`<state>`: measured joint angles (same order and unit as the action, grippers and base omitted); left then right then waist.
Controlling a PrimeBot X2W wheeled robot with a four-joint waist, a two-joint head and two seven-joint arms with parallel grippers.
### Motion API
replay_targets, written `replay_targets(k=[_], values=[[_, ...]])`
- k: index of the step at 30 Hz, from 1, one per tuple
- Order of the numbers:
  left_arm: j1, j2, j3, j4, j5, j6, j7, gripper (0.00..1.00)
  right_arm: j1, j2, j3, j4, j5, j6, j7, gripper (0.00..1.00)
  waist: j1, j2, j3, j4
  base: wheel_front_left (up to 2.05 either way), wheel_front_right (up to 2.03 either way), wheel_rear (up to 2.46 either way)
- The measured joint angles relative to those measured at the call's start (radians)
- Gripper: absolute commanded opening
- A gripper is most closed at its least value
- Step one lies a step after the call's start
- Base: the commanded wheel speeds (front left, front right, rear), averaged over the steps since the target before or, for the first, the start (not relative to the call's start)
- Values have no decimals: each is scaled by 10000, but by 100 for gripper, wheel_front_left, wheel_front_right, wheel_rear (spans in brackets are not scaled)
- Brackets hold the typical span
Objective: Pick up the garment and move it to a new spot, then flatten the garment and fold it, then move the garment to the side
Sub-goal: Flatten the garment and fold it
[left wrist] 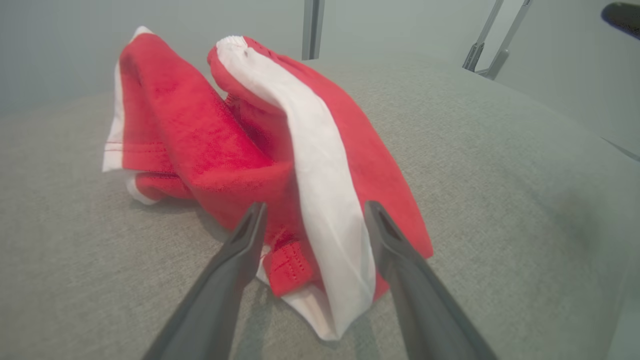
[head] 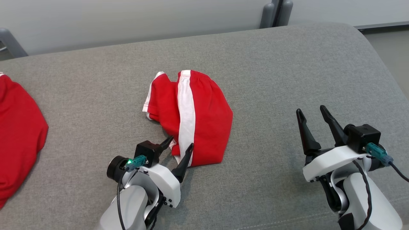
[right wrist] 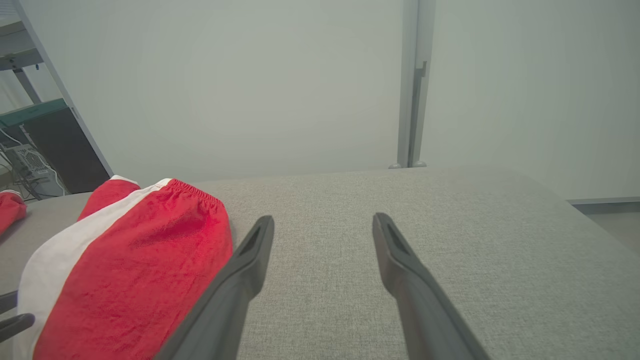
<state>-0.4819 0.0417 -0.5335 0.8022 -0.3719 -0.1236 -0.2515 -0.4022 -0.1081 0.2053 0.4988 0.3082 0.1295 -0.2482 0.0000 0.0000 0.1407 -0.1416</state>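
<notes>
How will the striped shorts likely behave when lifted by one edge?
Probably floppy: the shorts lie in soft crumpled folds, so they should drape. Likely light: the cloth looks thin. The open left gripper may catch only one layer.

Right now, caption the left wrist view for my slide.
Open left pincer flanks the near hem of a crumpled red-and-white garment on grey cushion.

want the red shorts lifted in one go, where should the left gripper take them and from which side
Grip the near corner of the red shorts, where the white stripe ends in a raised, bunched fold. Come low from the robot's side: the open left gripper straddles it.
</notes>
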Motion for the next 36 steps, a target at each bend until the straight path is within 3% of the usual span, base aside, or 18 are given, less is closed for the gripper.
replay_targets(k=[3, 4, 5, 6, 12, 21, 27, 32, 36], values=[[-368, -10, -111, 297, -121, 0, 0, 100, -3, 2, -10, -2, 2, -2, 0, 100, 0, 0, 122, -133, 0, 0, 0], [-432, -12, -253, 343, -299, 0, 0, 86, -3, 4, -10, -2, 2, 0, 0, 100, 0, 0, 151, -166, 0, 0, 0], [-473, -8, -439, 399, -487, 0, 0, 24, -7, 4, -15, -6, 2, 0, 0, 100, 0, 0, 181, -191, 0, 0, 0], [-504, -12, -591, 433, -614, 0, 0, 0, -8, 4, -23, -6, 0, 0, 0, 100, 0, 0, 206, -204, 0, 0, 0], [-1129, 215, -1467, 546, -464, 0, 0, 0, -25, -15, -322, -61, -2, 0, 0, 100, 0, 0, 281, 14, 0, 0, 0], [-4051, 1983, -3942, 548, 673, -73, 0, 0, -38, 44, -332, -104, -4, 0, 0, 100, 0, 0, 190, 642, 0, 0, 0], [-6418, 2727, -5076, 240, 2098, -73, -15, 0, -171, 119, -234, -104, -2, 0, 0, 100, 0, 0, 224, 565, 0, 0, 0], [-6909, 2566, -5622, -1114, 2671, -73, -61, 0, -183, 73, -355, -165, 0, 0, 0, 100, -1, 0, 272, 576, 0, 0, 0], [-5654, 1879, -6809, -2013, 2502, -73, -88, 0, -170, 6, -451, -221, -2, 0, 0, 100, 0, 1, 328, 708, 0, 0, 0]])
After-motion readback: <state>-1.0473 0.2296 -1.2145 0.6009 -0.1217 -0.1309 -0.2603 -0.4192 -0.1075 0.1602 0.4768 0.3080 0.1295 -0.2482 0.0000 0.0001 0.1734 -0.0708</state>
